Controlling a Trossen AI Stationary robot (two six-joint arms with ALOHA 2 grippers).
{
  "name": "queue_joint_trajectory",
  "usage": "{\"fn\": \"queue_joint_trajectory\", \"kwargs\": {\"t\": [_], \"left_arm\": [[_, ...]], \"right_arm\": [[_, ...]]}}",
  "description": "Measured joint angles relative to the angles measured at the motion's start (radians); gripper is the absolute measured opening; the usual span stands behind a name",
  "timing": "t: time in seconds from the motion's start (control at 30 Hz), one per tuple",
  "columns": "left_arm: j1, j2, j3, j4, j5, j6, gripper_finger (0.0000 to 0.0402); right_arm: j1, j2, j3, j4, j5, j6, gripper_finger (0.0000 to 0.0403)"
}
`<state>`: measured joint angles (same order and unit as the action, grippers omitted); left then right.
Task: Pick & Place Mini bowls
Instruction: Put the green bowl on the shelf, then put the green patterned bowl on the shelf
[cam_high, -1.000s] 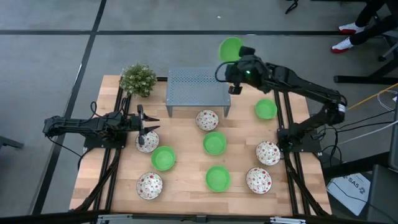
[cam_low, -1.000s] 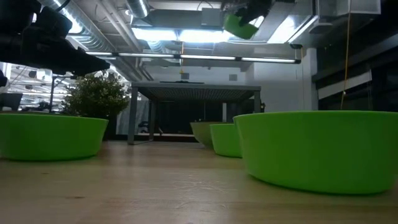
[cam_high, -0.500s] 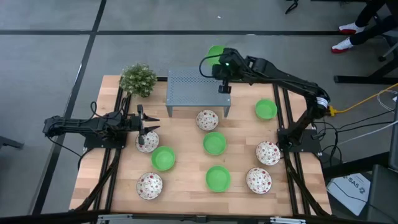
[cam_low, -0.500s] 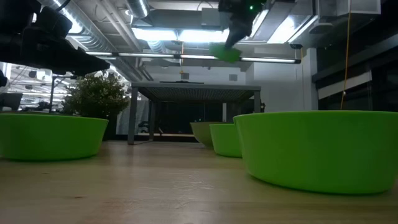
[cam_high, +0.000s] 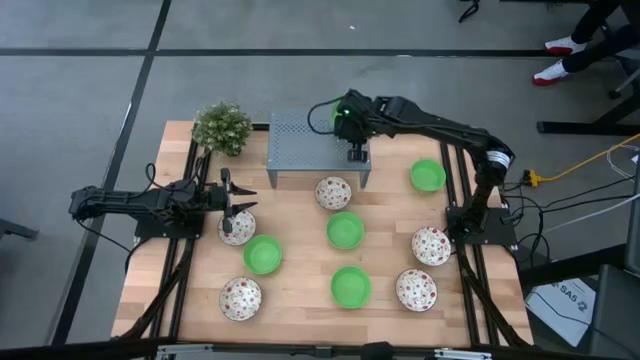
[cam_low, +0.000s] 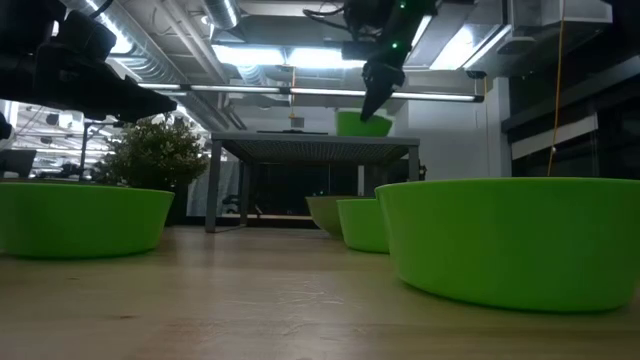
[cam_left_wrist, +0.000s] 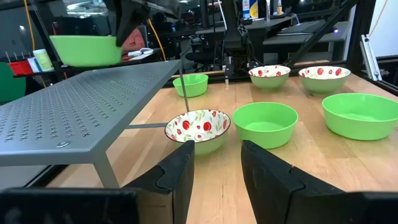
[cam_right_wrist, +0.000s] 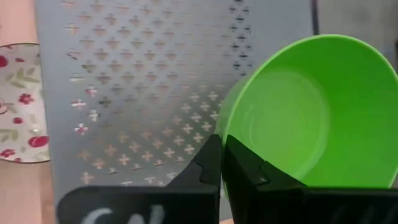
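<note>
Since a second ago the right arm has swung in from past the far edge of the table, and it now holds its green bowl (cam_high: 322, 117) over the grey metal stand (cam_high: 300, 140). The right gripper (cam_high: 352, 152) is pinched tight on the rim of that bowl, with one finger inside and one outside. In the low view the green bowl hangs just above the top of the stand, right side up and tipped a little, and I cannot tell if it touches yet. The stand top lies straight under the bowl, so I think the next move is a short way down and then letting go. The bowl is round, so it has no long side to line up. The right arm is the near one for this job. The left gripper (cam_high: 236, 207) waits on the other side of the table, above a speckled bowl (cam_high: 237, 229), with its fingers apart and nothing between them. The held bowl is plain bright green, smooth and a bit shiny inside. Four more green bowls and five white bowls with red spots sit on the wooden table (cam_high: 300, 290), and one spotted bowl (cam_high: 333, 192) sits just in front of the stand.
</note>
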<state>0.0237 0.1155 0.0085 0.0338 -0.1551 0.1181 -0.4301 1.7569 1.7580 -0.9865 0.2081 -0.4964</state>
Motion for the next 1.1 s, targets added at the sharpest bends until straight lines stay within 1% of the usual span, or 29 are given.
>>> {"fn": "queue_joint_trajectory", "kwargs": {"t": [0.23,0.53,0.6,0.7,0.87,1.1], "left_arm": [[0.000,0.000,0.000,0.000,0.000,0.000,0.0128],[0.000,0.000,0.000,0.000,0.000,0.000,0.0127],[0.000,0.000,0.000,0.000,0.000,0.000,0.0127],[0.000,0.000,0.000,0.000,0.000,0.000,0.0128],[0.000,0.000,0.000,0.000,0.000,0.000,0.0128],[0.000,0.000,0.000,0.000,0.000,0.000,0.0127]], "right_arm": [[0.000,0.003,0.000,-0.030,-0.005,0.059,0.0011],[0.001,0.003,0.000,-0.036,-0.088,0.078,0.0024],[0.001,0.003,0.000,-0.036,-0.080,0.106,0.0028],[0.002,0.003,0.000,-0.036,-0.038,0.152,0.0035],[0.002,0.003,0.000,-0.036,-0.010,0.183,0.0059],[0.011,-0.001,0.000,-0.037,-0.010,0.183,0.0117]]}}
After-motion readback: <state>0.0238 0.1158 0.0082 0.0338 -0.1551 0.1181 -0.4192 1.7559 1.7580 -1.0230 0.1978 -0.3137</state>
